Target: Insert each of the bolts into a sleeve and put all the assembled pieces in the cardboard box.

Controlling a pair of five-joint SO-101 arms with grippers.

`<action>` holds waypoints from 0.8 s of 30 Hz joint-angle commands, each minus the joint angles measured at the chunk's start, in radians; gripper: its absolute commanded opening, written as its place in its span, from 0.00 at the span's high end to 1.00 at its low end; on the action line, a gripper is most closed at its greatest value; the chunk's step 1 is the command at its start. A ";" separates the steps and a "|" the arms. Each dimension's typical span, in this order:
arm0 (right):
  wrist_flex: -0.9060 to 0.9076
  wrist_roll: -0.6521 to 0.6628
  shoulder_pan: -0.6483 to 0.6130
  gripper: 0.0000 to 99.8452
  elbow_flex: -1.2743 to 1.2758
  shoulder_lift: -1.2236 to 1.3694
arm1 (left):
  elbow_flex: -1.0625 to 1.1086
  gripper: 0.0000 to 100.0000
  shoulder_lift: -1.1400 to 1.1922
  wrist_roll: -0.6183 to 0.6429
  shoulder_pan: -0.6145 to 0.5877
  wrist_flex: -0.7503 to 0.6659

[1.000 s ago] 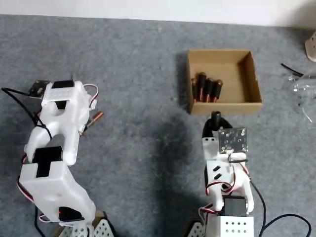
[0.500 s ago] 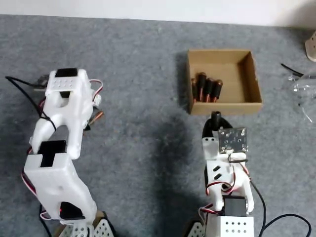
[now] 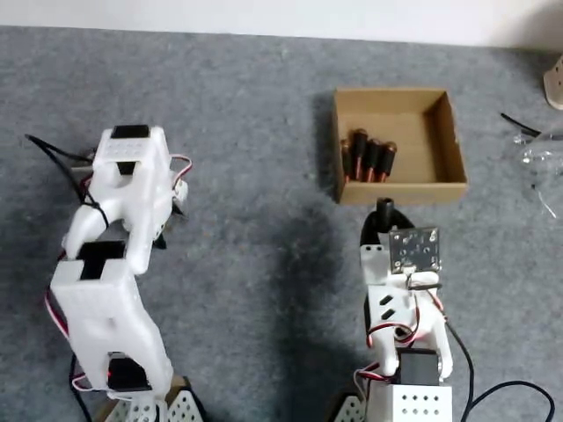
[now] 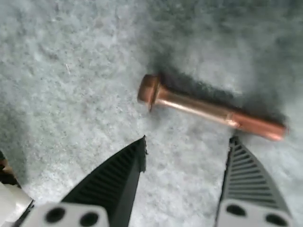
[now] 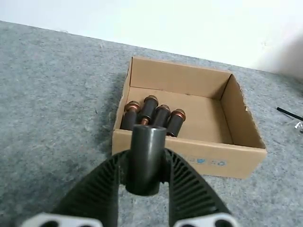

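four assembled pieces [image 3: 368, 156] lie in the cardboard box [image 3: 447, 141]; near it the right gripper [image 5: 145, 163] clamps a sleeve [image 5: 147, 142] (black); well left of the box, the left gripper [image 4: 187, 144] gapes over a bolt [image 4: 203, 108].

A grey, felt-like fibrous tabletop [image 3: 237, 97] runs back to a plain white wall [image 3: 264, 12]. Thin black wires [image 3: 519, 125] lie near its far right edge. Shadows are soft.

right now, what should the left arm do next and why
Probably lower the left gripper and close on the bolt: its jaws stand open, the bolt lies free on the carpet just past them, and the right gripper holds a sleeve.
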 commanded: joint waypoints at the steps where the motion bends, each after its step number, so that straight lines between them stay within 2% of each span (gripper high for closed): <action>1: -0.039 0.000 0.010 1.00 0.104 -0.021 | -0.039 0.74 0.061 0.006 0.018 -0.084; 5: -0.039 0.000 0.010 1.00 0.104 -0.021 | -0.039 0.74 0.101 0.000 0.013 -0.187; 12: -0.039 0.000 0.010 1.00 0.104 -0.021 | -0.039 0.74 0.005 0.003 -0.004 -0.203; 18: -0.039 0.000 0.010 1.00 0.104 -0.021 | -0.028 0.74 -0.047 -0.002 -0.028 -0.187; 20: -0.039 0.000 0.010 1.00 0.104 -0.021 | -0.030 0.74 -0.050 -0.003 -0.021 -0.130; 24: -0.039 0.000 0.010 1.00 0.104 -0.021 | -0.051 0.74 -0.058 -0.110 0.021 -0.054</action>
